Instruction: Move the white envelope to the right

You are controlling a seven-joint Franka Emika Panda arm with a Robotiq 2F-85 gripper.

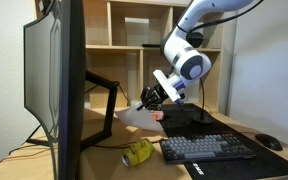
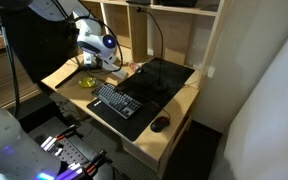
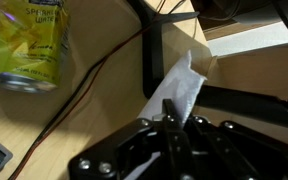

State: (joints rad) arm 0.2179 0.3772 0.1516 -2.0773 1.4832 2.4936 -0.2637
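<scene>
The end effector (image 1: 153,99) is clamped on the white envelope (image 1: 132,116), and in an exterior view the envelope hangs clear of the worktop (image 1: 102,162), tilted, one corner pinched in the fingers. In the wrist view the fingers (image 3: 170,122) meet on the paper's near edge, and the envelope (image 3: 176,88) fans away toward 12 o'clock, across the black monitor stand (image 3: 154,45).

Any writing? There is one yellow drinks can (image 3: 29,45) at 10 o'clock in the wrist view, with dark lettering on its label, and it reads 'SPARKLING WATER'. It lies on its side. In an exterior view the can (image 1: 137,152) sits at 6 o'clock from the envelope, just beside the keyboard's end.

By count there is one envelope, one yellow can, one black keyboard (image 1: 206,148), one black mouse (image 1: 270,142) at 3 o'clock from the keyboard, and one monitor (image 1: 59,80) at 9 o'clock. A thin reddish cable (image 3: 84,85) runs over the wood between can and envelope. In an exterior view the keyboard (image 2: 117,102) and mouse (image 2: 160,124) lie along the front of a dark desk mat (image 2: 159,78).
</scene>
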